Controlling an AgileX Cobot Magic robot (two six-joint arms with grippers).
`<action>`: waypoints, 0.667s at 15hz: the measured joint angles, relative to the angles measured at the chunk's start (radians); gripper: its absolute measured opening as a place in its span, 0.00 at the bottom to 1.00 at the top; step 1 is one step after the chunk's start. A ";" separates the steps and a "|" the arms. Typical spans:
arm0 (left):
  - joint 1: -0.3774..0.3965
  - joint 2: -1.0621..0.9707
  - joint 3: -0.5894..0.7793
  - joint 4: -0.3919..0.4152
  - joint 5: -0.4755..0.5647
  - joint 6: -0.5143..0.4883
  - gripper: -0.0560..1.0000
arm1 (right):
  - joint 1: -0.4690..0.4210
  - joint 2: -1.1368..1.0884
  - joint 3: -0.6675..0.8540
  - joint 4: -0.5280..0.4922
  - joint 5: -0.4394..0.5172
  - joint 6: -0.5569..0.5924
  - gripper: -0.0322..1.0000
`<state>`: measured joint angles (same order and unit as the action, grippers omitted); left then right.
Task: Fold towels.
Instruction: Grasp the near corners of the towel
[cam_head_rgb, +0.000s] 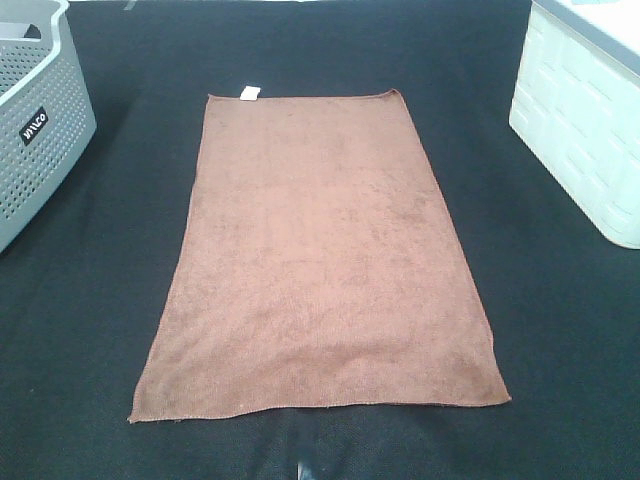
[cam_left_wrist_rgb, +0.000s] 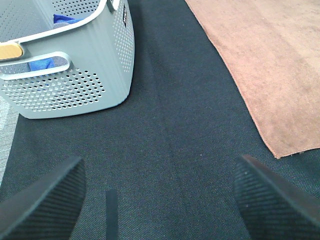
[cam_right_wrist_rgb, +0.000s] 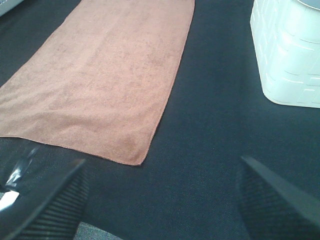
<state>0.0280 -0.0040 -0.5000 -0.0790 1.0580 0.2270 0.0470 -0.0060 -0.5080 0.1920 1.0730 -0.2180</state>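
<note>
The reddish-brown towel (cam_head_rgb: 320, 260) lies flat and fully spread on the black table, long side running away from me, with its small white tag (cam_head_rgb: 250, 93) at the far short edge. Neither gripper shows in the exterior high view. In the left wrist view my left gripper (cam_left_wrist_rgb: 160, 200) is open and empty above bare black cloth, with the towel's near left corner (cam_left_wrist_rgb: 280, 150) off to one side. In the right wrist view my right gripper (cam_right_wrist_rgb: 160, 200) is open and empty, just short of the towel's near right corner (cam_right_wrist_rgb: 135, 157).
A grey perforated basket (cam_head_rgb: 35, 120) stands at the far left; the left wrist view (cam_left_wrist_rgb: 75, 75) shows blue cloth inside it. A white bin (cam_head_rgb: 585, 130) stands at the far right, also in the right wrist view (cam_right_wrist_rgb: 287, 55). The black table surface (cam_head_rgb: 90, 330) surrounds the towel.
</note>
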 joint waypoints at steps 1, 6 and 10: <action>0.000 0.000 0.000 0.000 0.000 0.000 0.78 | 0.000 0.000 0.000 0.000 0.000 0.000 0.76; 0.000 0.000 0.000 0.000 0.000 0.000 0.78 | 0.000 0.000 0.000 0.000 0.000 0.000 0.76; 0.000 0.000 0.000 0.000 0.000 0.000 0.78 | 0.000 0.000 0.000 0.000 0.000 0.000 0.76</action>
<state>0.0280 -0.0040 -0.5000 -0.0790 1.0580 0.2270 0.0470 -0.0060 -0.5080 0.1920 1.0730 -0.2180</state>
